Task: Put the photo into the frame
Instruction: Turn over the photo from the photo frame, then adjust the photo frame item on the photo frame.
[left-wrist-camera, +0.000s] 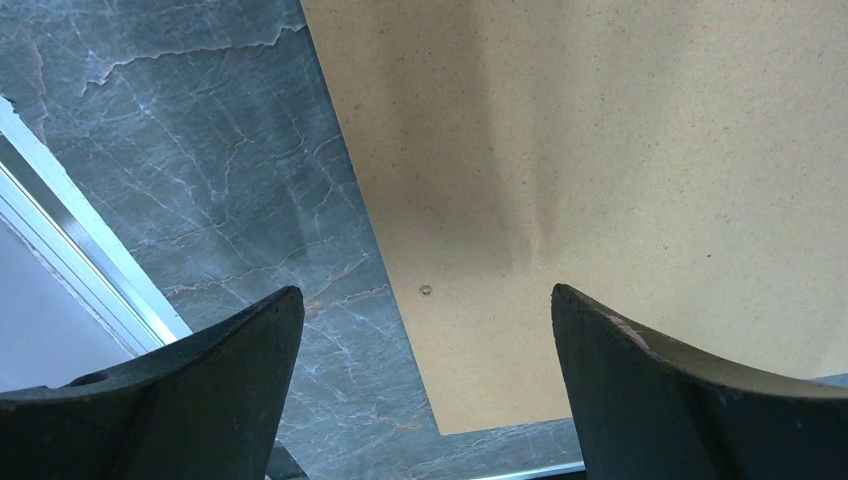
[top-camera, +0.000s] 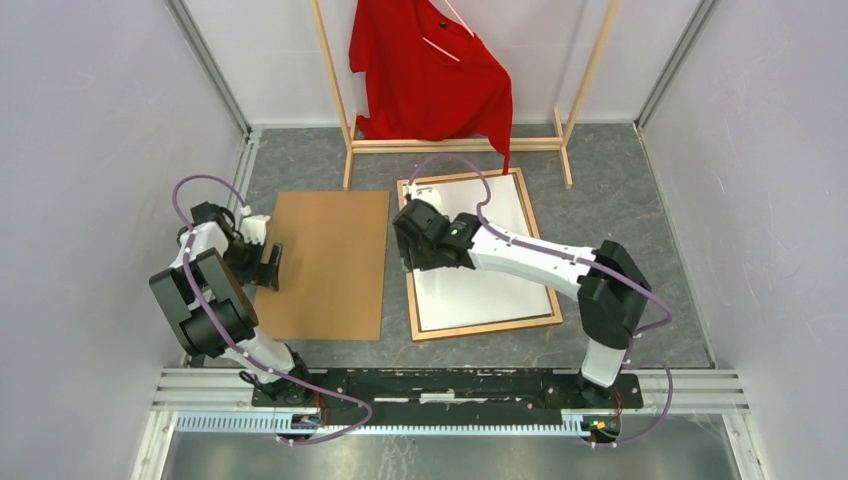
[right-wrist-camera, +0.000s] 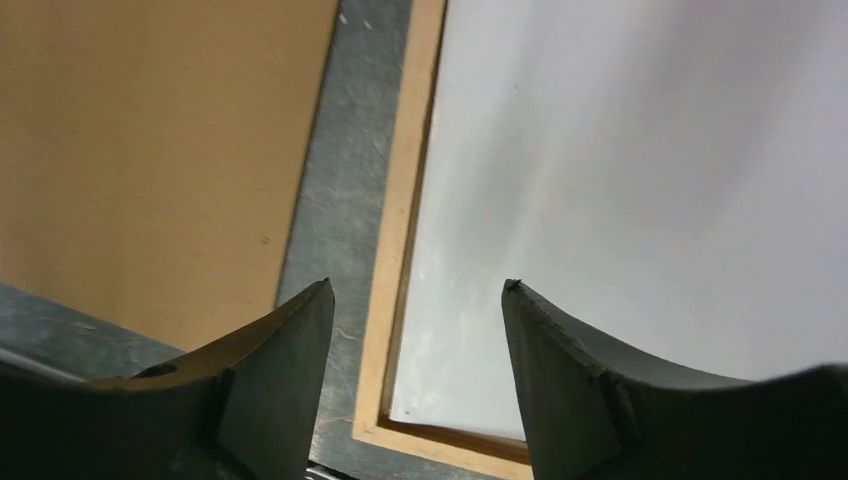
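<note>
- Grey marbled table (top-camera: pixel 620 220) fills the floor of a white-walled booth; at its far edge stands a pale wooden clothes rack (top-camera: pixel 455 145) with a red shirt (top-camera: pixel 430 70) hanging on it.
- A plain brown backing board (top-camera: pixel 325 265) lies flat on the left half of the table, and a narrow strip of bare table separates it from the frame (top-camera: pixel 490 328).
- The frame, thin orange-brown wood, lies flat right of centre, turned slightly out of line with the board.
- The photo (top-camera: pixel 490 290) lies inside the frame's rails with its white side up. No printed side can be seen.
- The right tool (right-wrist-camera: pixel 418 285) is over the frame's left rail with its fingers spread and nothing between them. In the right wrist view one finger is over the strip of table beside the board and the other over the white sheet, with a corner of the frame low between them.
- The right tool is not touching the frame.
- The left tool (left-wrist-camera: pixel 428 291) is at the board's left edge, fingers spread and holding nothing. One finger is over bare table and the other over the board.
- From above, the right arm reaches in across the middle of the photo.
</note>
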Controlling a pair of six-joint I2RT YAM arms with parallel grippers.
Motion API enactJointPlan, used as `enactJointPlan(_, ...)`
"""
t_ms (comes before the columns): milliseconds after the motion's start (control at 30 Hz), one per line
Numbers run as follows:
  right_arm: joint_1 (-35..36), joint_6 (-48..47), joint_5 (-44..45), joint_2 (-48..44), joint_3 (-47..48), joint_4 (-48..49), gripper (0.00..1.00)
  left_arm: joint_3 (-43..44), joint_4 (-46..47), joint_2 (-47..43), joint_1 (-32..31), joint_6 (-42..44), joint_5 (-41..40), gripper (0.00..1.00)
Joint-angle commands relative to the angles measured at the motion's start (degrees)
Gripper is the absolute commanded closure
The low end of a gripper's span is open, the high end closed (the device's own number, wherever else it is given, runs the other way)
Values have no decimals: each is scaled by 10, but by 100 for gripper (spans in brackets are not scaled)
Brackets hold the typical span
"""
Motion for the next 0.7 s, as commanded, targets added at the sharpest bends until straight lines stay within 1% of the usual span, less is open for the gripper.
enactJointPlan(0,-39,-48,-72,-16,-3,103,35,1,6,-4,1,26,10,0)
enactJointPlan(133,-64,-60,-133,12,-2,150,50,3,6,-4,1,24,8,0)
enactJointPlan(167,-69,-63,-141,19,0,161,55,4,6,-3,2,24,7,0)
enactJointPlan(267,-92,-70,-160,45,22,191,65,7,6,0,1,19,9,0)
enactJointPlan(367,-113,-78,-179,81,65,210,69,9,6,1,2,16,11,0)
enactJointPlan(500,-128,-97,-179,153,170,202,71,9,6,5,1,11,10,0)
enactJointPlan(567,-135,-98,-205,193,215,202,75,9,6,6,1,12,9,0)
enactJointPlan(667,-142,-94,-220,238,252,219,76,11,6,7,1,10,9,0)
